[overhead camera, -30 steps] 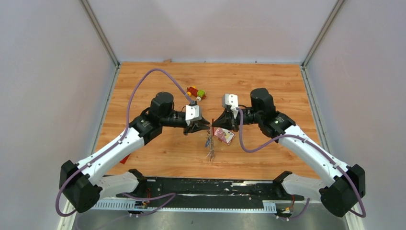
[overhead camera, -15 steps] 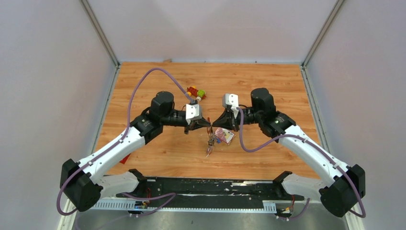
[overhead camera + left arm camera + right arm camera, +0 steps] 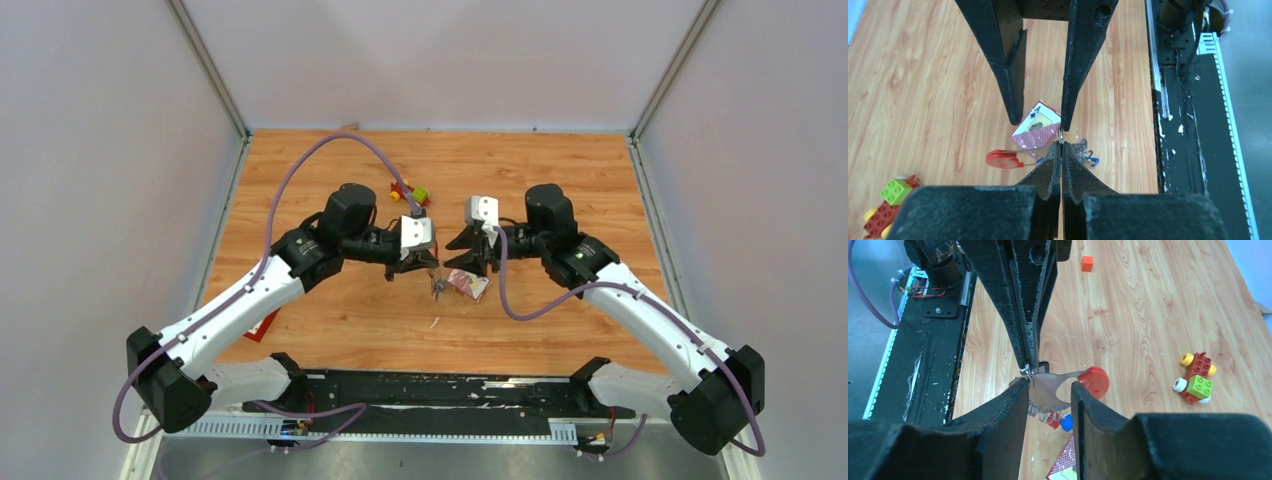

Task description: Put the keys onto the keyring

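My left gripper (image 3: 432,263) is shut on the keyring (image 3: 1061,135), pinching its thin metal ring at the fingertips (image 3: 1057,150). From the ring hang the grey fob (image 3: 1050,387) and the red fob (image 3: 1094,380), which also shows in the left wrist view (image 3: 1004,159). The keys (image 3: 1060,421), one red-headed and one blue-headed, dangle in a bunch just below, above the table. How they are attached I cannot tell. My right gripper (image 3: 1048,385) faces the left one, open, its fingers either side of the grey fob without clamping it.
A pink foil packet (image 3: 468,284) lies on the wood right under the grippers. A red-yellow-green toy car (image 3: 410,192) sits behind them. A small orange cube (image 3: 1087,263) rests near the table's front left. The black rail (image 3: 440,392) runs along the near edge.
The left gripper has shut on the ring. The right gripper has opened and let go. The hanging bunch still trails down toward the table.
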Controlling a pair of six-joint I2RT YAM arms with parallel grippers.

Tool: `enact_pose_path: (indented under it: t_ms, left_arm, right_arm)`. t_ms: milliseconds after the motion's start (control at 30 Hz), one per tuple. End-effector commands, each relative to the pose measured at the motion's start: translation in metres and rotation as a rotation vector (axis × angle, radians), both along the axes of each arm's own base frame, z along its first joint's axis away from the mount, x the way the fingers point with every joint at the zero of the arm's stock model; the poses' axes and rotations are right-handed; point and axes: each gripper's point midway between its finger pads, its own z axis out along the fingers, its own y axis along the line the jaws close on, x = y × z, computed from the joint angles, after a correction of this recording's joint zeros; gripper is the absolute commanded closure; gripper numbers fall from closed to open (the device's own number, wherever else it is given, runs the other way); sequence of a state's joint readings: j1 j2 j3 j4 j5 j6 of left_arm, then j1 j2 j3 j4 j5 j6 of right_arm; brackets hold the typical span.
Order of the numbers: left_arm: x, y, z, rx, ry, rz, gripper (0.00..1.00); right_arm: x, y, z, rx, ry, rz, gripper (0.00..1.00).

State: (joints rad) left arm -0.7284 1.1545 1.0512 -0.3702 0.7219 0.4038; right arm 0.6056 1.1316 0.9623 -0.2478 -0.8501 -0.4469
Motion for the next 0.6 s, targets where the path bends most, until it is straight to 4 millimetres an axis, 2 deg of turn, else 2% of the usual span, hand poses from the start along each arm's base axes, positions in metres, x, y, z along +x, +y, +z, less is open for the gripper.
enact_pose_path:
  t_ms: [0, 333, 567]
  left_arm:
    - [-0.005, 0.011, 0.004, 0.108, 0.007, 0.025, 1.0]
    - [-0.008, 0.013, 0.017, 0.147, 0.056, 0.069, 1.0]
    - [-0.015, 0.002, 0.021, 0.12, 0.111, 0.024, 1.0]
  right_arm:
    - [0.001, -0.003, 0.013, 0.021, -0.069, -0.005, 0.61]
    - [-0.029, 0.004, 0.02, 0.062, -0.027, 0.16, 0.62]
    - [-0.035, 0.013, 0.018, 0.066, 0.015, 0.207, 0.69]
